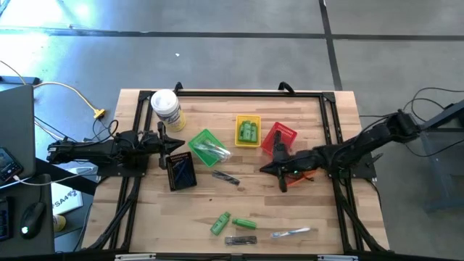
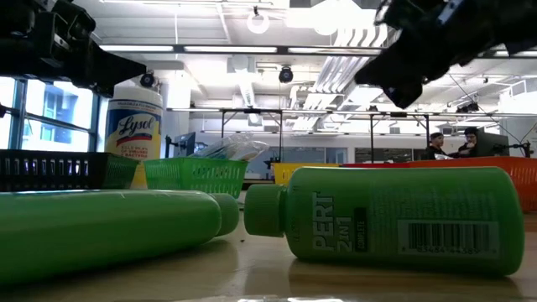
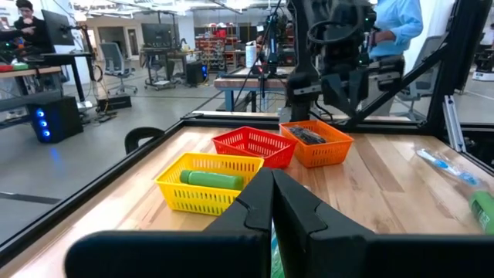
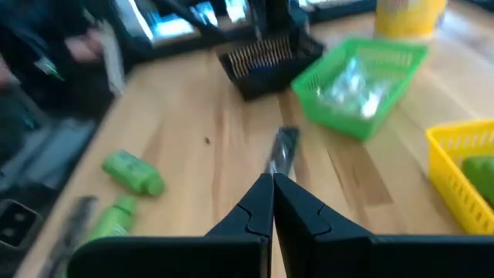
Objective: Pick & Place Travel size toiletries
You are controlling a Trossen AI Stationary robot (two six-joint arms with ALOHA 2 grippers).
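Holding both sets of jaws fully closed with nothing between them, I have the right gripper [image 1: 283, 181] hovering by the red basket [image 1: 280, 135] and the left gripper [image 1: 174, 143] parked beside the black basket [image 1: 180, 171]. Nearest loose item is the dark stick [image 4: 282, 151] — I'd open wide, line up along its length, then descend. Two green bottles [image 1: 232, 223] and other pieces wait at the surface's [image 1: 319, 217] near edge. Beyond — an open workshop with people at desks.

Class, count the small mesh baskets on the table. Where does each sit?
5: black basket by the left gripper, green basket, yellow basket, red basket, and orange basket under the right arm, mostly hidden from above.
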